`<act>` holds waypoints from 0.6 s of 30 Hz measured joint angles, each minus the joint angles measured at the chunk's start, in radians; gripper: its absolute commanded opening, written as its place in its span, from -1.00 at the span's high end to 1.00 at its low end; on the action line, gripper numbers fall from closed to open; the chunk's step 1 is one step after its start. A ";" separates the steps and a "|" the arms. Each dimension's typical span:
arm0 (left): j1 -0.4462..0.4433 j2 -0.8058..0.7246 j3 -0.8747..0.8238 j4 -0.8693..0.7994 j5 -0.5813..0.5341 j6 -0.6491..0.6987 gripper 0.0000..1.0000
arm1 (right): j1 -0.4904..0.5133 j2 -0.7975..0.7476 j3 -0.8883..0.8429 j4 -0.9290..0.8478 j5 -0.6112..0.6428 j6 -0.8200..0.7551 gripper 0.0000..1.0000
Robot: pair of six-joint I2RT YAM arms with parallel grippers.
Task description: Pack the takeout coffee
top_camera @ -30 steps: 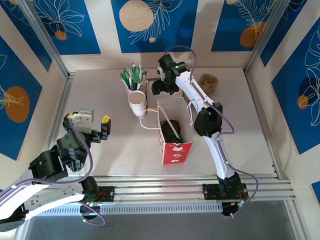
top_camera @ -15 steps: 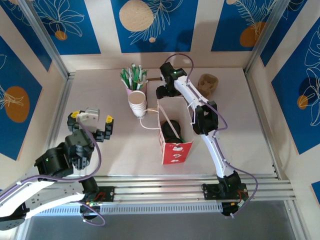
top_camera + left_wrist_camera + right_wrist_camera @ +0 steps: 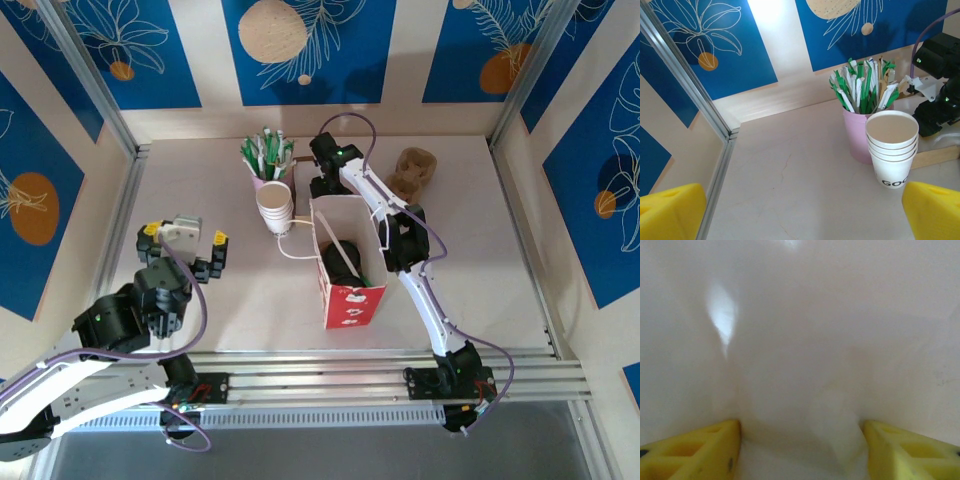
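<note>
The takeout coffee (image 3: pixel 343 262) sits inside the red-and-white bag (image 3: pixel 352 303) on the table (image 3: pixel 480 250), right gripper (image 3: pixel 800 440) jaws part-spread against its far wall near stacked cups (image 3: pixel 275 205) and straws (image 3: pixel 265 153), left gripper (image 3: pixel 183 238) jaws wide apart.

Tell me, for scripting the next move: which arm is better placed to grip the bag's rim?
Right: the right gripper is low down at the paper bag's far wall; the left gripper hangs open, well to the side.

Coffee cup (image 3: pixel 343 260) in bag (image 3: pixel 352 305), cup stack (image 3: pixel 275 205) left of bag, straw pot (image 3: pixel 268 165) behind stack, carrier (image 3: pixel 412 170) far right
</note>
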 measured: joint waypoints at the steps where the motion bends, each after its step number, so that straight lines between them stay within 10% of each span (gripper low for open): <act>1: 0.001 0.002 0.000 0.000 0.000 0.000 -1.00 | 0.000 0.000 0.000 0.002 -0.002 -0.001 -0.02; 18: 0.006 0.006 -0.002 -0.001 0.000 0.000 -1.00 | -0.039 -0.083 -0.022 0.006 -0.088 0.042 0.80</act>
